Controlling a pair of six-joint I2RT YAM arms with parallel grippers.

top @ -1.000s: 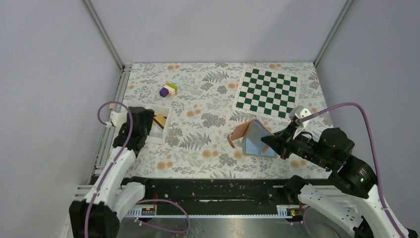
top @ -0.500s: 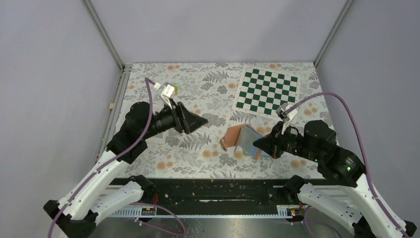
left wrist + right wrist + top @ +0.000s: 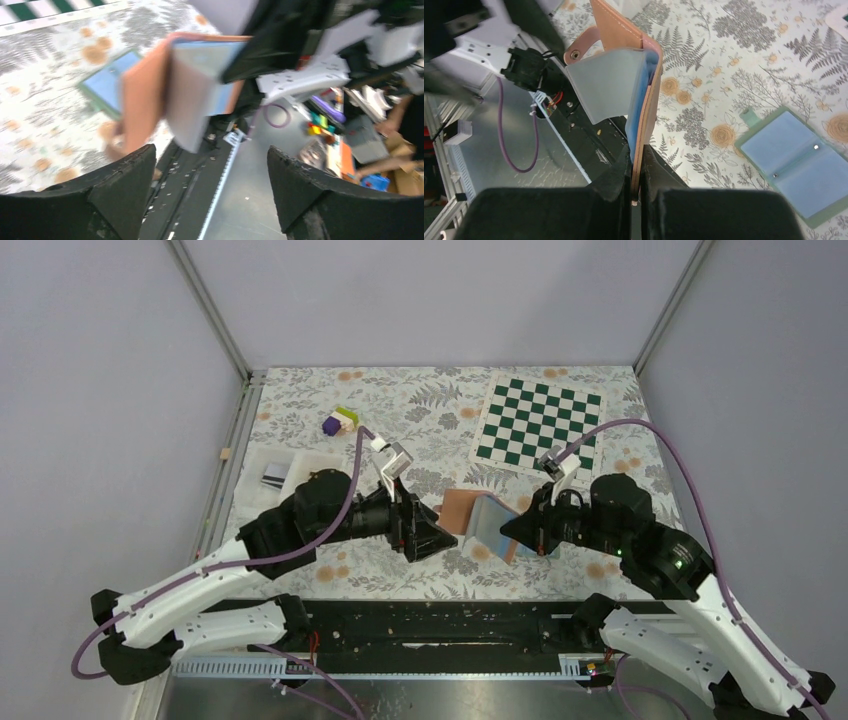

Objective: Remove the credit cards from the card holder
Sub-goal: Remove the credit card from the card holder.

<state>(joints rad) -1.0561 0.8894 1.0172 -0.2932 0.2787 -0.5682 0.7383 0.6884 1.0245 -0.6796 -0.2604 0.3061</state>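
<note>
- At the left of the top view, one white tray [image 3: 262, 472] is sitting with silver-grey cards with a dark stripe in it.
- Above and to its right, one little cluster of purple and yellow-green blocks [image 3: 340, 422] is lying on the floral table [image 3: 420, 410].
- Left of centre, the left gripper [image 3: 432, 537] is pointing at the holder, jaws spread wide, carrying nothing.
- At centre, the one tan card holder [image 3: 462, 512] is hanging above the table, its clear pages [image 3: 609, 85] fanning out. No credit cards are showing in the holder, so none can be counted there, and I cannot tell whether any are sitting in the pockets.
- Right of centre, the right gripper [image 3: 636, 175] is pinching the holder's cover edge tight.
- Doing this step well likely means the right arm holding the holder steady while the left fingers narrow onto a card's edge, not a floppy page, and draw it along the pocket mouth.
- Further right, one green holder [image 3: 796, 167] is lying open and flat, and one chessboard [image 3: 540, 425] is resting at upper right.
</note>
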